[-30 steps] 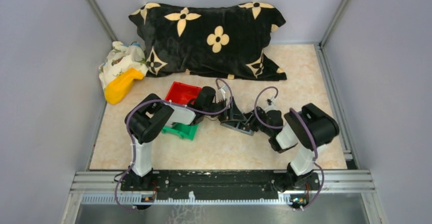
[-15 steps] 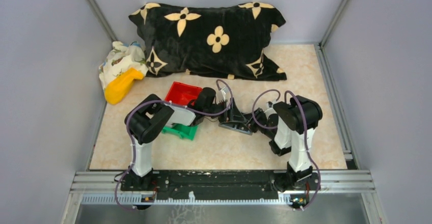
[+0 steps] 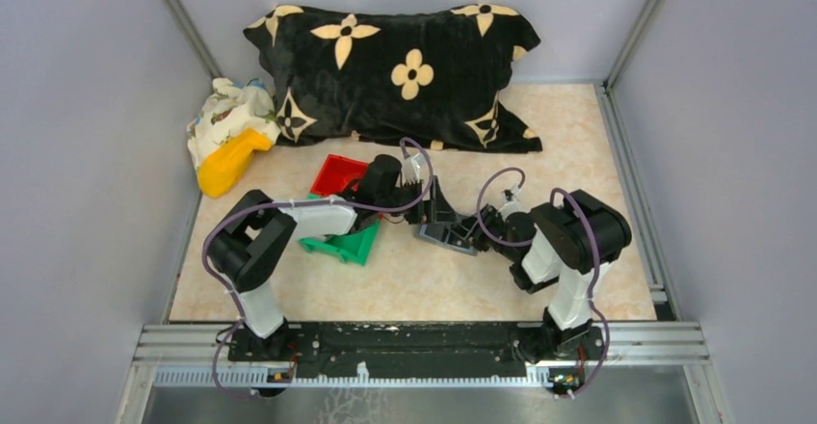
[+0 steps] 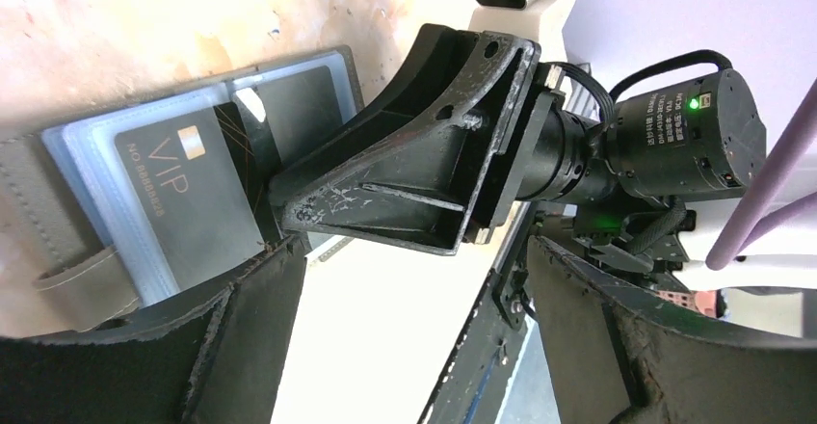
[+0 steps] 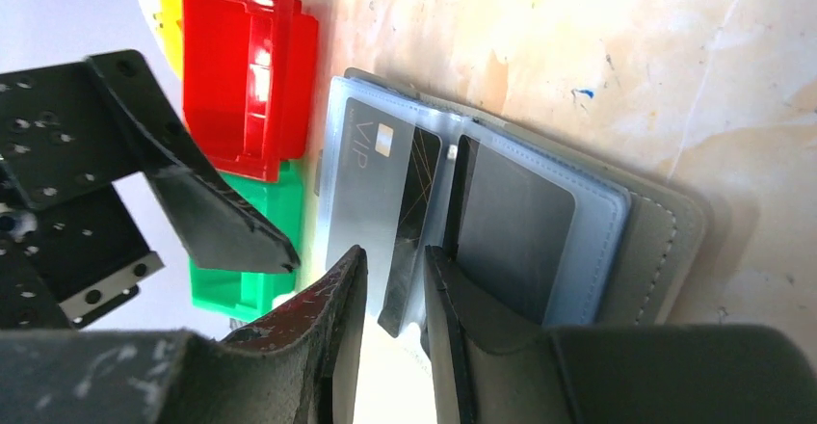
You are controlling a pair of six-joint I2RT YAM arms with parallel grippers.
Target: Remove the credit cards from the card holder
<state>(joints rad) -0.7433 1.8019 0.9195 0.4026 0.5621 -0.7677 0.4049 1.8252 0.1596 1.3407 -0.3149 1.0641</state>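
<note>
The card holder [image 5: 540, 212] lies open on the table, grey outside with blue-grey pockets; from above it shows between the two grippers [image 3: 445, 236]. A grey VIP card [image 5: 364, 188] sits in one pocket. A black card with gold lines [image 5: 416, 202] sticks out of the fold. My right gripper [image 5: 395, 255] straddles that card's corner, its jaws narrow but open, with gaps on both sides. My left gripper [image 4: 412, 258] hangs wide open and empty just beside the holder [image 4: 144, 202], facing the right gripper's finger [image 4: 405, 169].
A red bin [image 3: 337, 175] and a green bin [image 3: 347, 244] stand left of the holder, partly under the left arm. A black flowered pillow [image 3: 405, 67] lies at the back, with a yellow object [image 3: 229, 161] and patterned cloth [image 3: 226, 111] at the far left.
The left arm's elbow has swung out to the left and its gripper risen a little. The right arm's elbow has shifted, and its jaws have narrowed slightly around the black card.
</note>
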